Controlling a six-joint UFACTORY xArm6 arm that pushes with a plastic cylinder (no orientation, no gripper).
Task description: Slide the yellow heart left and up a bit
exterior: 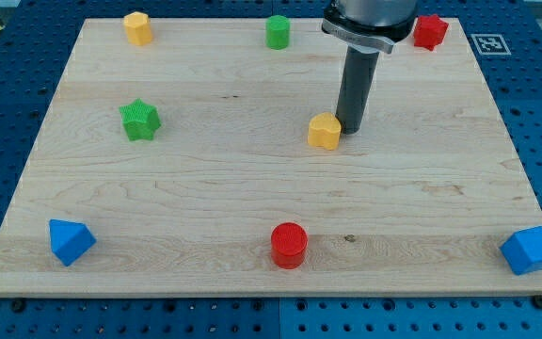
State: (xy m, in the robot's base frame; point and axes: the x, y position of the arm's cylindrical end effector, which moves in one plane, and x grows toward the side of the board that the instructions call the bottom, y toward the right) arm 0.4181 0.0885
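The yellow heart [325, 131] lies on the wooden board [252, 188] a little right of the middle. My tip [350, 127] stands at the heart's right edge, touching it or nearly so. The dark rod rises from there to the view's top.
A yellow block [138, 28] sits at the top left, a green cylinder [278, 32] at the top middle, a red star [430, 31] at the top right. A green star [140, 121] is at the left. A blue block [70, 241], a red cylinder [289, 245] and a blue block [530, 250] line the bottom.
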